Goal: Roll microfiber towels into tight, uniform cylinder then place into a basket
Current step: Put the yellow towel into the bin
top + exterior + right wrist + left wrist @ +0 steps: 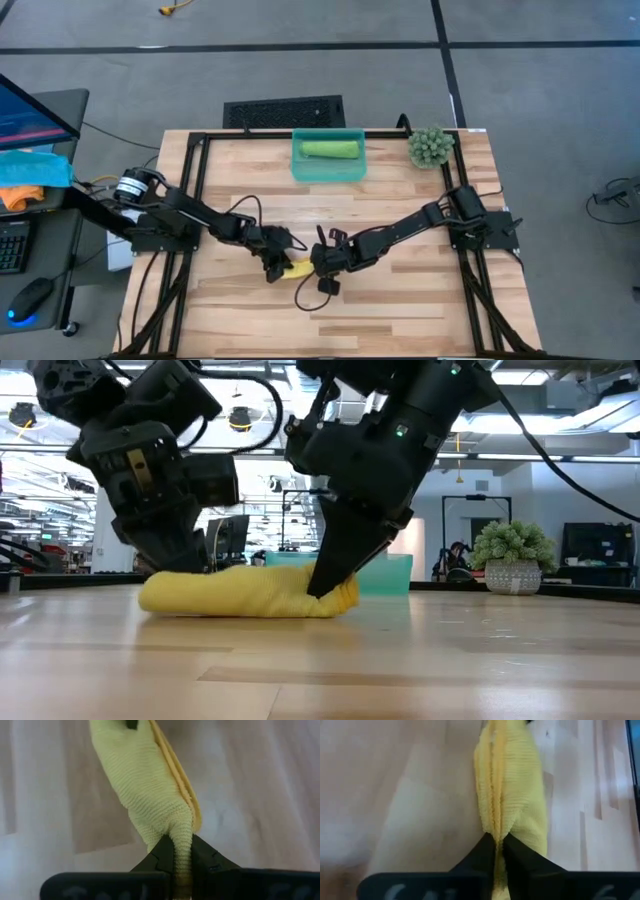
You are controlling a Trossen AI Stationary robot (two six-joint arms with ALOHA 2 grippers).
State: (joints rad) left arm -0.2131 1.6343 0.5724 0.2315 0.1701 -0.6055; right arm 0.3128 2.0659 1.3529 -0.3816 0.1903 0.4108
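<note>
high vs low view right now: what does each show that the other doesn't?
Only high: the green towel rolled inside the basket, the black grille panel beyond the table, and which arm is which.

Only low: the yellow towel as a rolled bundle lying on the tabletop, the room behind.

Both: left gripper and right gripper pinching opposite ends of the yellow towel, the basket, the potted plant.

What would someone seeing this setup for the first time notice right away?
Mid-table, toward the front, both dark arms meet over a rolled yellow towel, the left hand pinching one end and the right hand pinching the other. At the back edge a teal basket already holds a rolled green towel, with a small potted plant to its right.
</note>
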